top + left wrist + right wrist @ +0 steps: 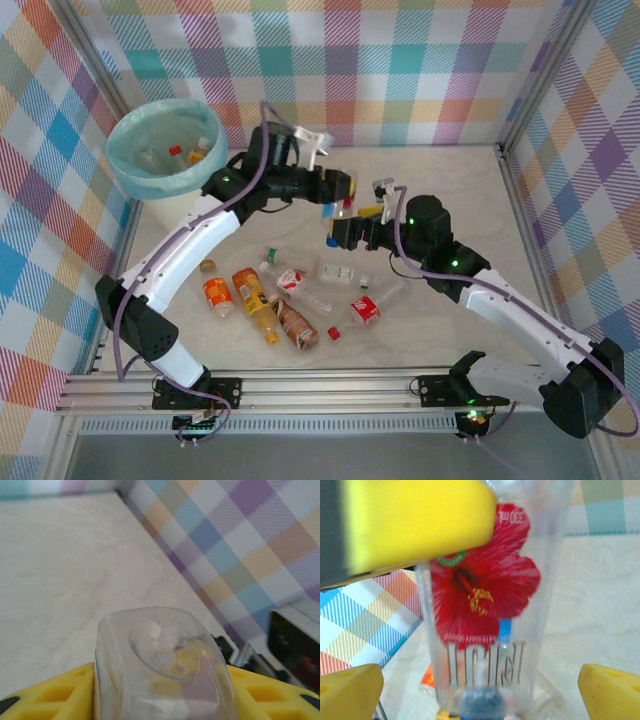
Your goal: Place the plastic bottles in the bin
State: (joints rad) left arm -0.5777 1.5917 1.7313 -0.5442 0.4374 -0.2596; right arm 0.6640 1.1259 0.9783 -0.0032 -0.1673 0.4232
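Early going here: a few small bottles (176,151) are already in the round white bin with a blue-green liner (118,165), but a cluster of labelled plastic bottles (255,298) lies on the pale worktop (450,180). The left arm's yellow fingers (50,690) clamp a clear plastic bottle with red hibiscus label and blue cap (485,595), aloft mid-worktop, well apart from the bin. The right arm's fingers (350,690) gape wide either side of it, gripping nothing.

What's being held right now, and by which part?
The left claw holds the clear flower-label bottle by its body near the base. The right claw is open, fingers apart either side of the cap end.
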